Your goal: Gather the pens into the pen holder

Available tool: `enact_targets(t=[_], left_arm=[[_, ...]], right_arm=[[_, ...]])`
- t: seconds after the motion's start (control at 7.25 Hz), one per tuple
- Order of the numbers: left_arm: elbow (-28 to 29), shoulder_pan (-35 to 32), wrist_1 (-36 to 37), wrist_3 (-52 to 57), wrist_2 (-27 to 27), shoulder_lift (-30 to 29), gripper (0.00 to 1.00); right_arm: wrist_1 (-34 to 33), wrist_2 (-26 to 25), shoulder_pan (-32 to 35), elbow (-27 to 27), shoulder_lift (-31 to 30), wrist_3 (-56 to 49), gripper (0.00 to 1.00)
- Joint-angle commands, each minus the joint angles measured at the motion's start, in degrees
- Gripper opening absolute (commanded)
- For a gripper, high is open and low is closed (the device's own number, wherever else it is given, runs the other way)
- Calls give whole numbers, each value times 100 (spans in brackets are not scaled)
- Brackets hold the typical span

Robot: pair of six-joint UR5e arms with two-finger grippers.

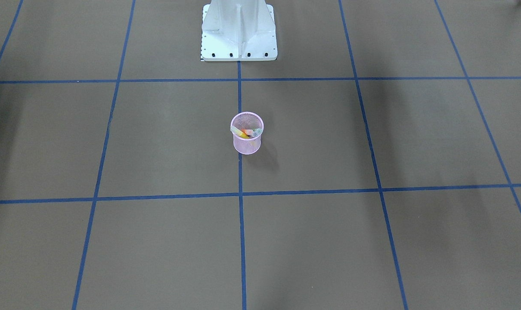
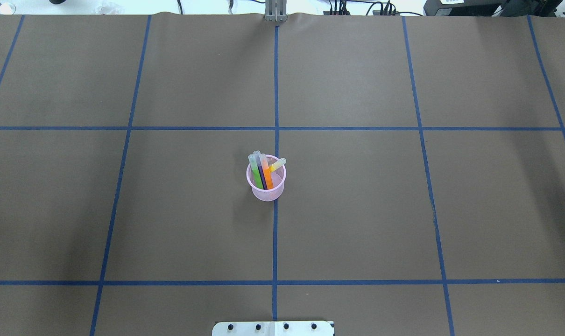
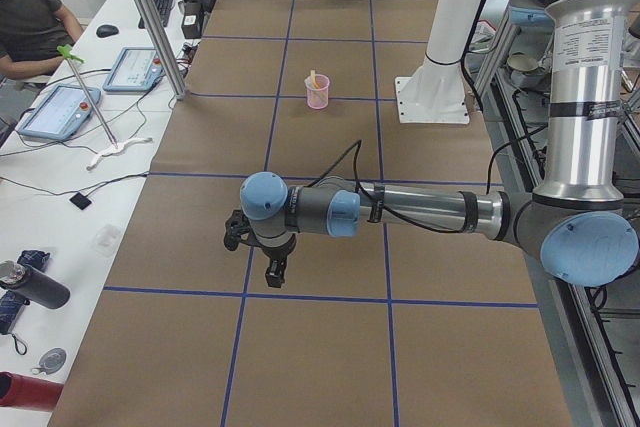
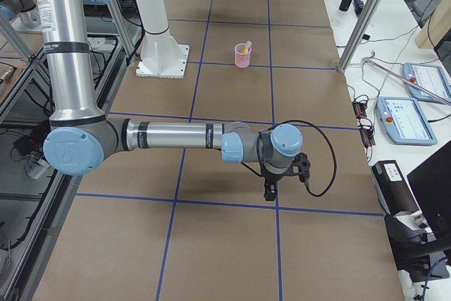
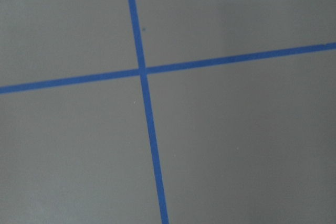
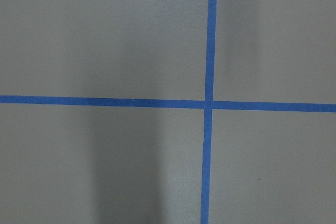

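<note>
Left tool (image 3: 273, 269) hangs low over the tabletop (image 2: 357, 210) at the end of the near arm in the left side view, pointing down, with nothing seen in it; whether its fingers stand apart or together cannot be told from that view. Right tool (image 4: 271, 189) is in the same posture in the right side view, and its state likewise cannot be told. Both tools are well apart from the pen holder (image 2: 266, 192). The pen holder stands upright on the central blue tape line (image 2: 275, 233), out in front of the white robot base (image 1: 239, 34). Inside it are the green pen (image 2: 256, 175), purple pen (image 2: 261, 176) and orange pen (image 2: 266, 175), leaning together against the far rim, caps up. The yellow pen (image 2: 278, 164) is also inside, tilted toward the robot's right, with its cap over the rim. Each wrist view shows only bare tabletop and a tape crossing (image 5: 142, 71).
</note>
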Motion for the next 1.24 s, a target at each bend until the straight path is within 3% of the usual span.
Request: enact_targets(t=[0.0, 0.55, 0.83, 1.1], left_arm=[[13, 2, -69, -19, 83, -20, 100], [118, -16, -69, 7, 110, 85, 100], [-161, -7, -86, -45, 618, 234, 100], [-197, 2, -51, -37, 506, 164, 100]], right_arm=[[-7, -318, -14, 102, 113, -15, 100], [-279, -189, -23, 303, 44, 3, 100], [-210, -232, -32, 637, -385, -6, 100], [-192, -529, -58, 884, -721, -6, 100]])
